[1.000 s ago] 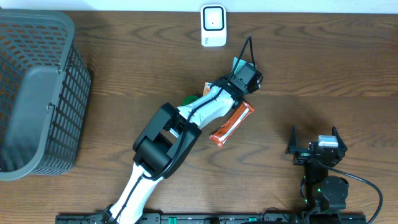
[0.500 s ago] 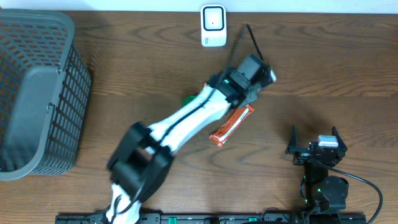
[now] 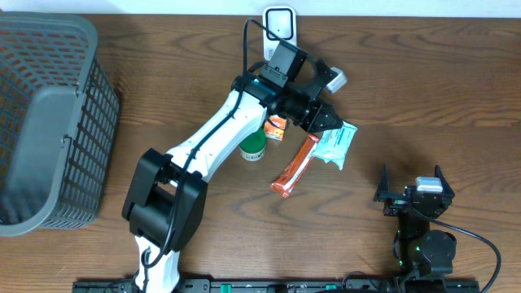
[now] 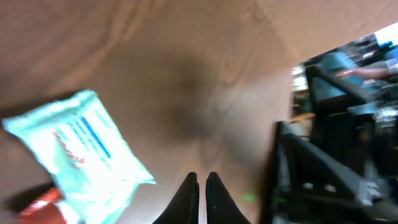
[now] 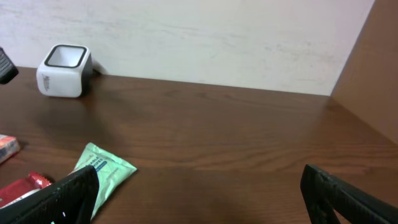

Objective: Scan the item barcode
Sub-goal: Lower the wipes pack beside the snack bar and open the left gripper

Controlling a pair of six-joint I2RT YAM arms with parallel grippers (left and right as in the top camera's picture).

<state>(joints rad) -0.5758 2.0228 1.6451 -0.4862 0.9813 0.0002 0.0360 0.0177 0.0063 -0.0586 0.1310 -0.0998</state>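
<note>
My left gripper [image 3: 329, 119] hangs over the middle of the table, below and right of the white scanner [image 3: 279, 32]. In the left wrist view its jaws [image 4: 202, 185] are shut with nothing between them. A mint-green wipes packet [image 3: 335, 145] lies flat on the wood below its tip; the left wrist view shows the packet [image 4: 81, 149] to the left, apart from the fingers. A red-orange snack bar [image 3: 293, 167] lies against the packet's left side. My right gripper [image 3: 415, 198] rests open near the front right, empty [image 5: 199, 199].
A small orange packet [image 3: 277, 128] and a green round lid [image 3: 252, 147] sit under the left arm's forearm. A large grey basket [image 3: 49, 122] fills the left end of the table. In the right wrist view the scanner [image 5: 63, 70] stands by the back wall.
The left arm has lifted up from the table. The wipes packet, earlier at the gripper, now lies on the table right of the snack bar. The right arm has not moved.
</note>
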